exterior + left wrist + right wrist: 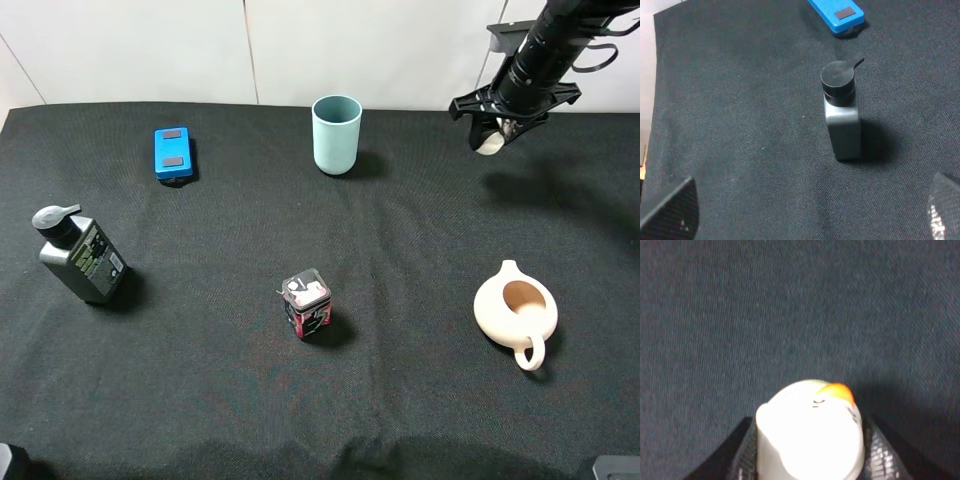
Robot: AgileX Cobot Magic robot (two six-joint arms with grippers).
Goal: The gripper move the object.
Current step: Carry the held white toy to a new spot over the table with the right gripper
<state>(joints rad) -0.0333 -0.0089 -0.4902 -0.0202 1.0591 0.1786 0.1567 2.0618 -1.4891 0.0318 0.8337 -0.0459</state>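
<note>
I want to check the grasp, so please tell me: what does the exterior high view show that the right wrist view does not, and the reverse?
Only exterior high: the teal cup, blue box, dark bottle, small tin and beige pitcher on the black cloth, and the right gripper lifted near the far right corner.
Only right wrist: the figurine has an orange beak and thin eye lines, and the fingers press on both its sides.
Both: the white figurine in the gripper, over bare black cloth.
</note>
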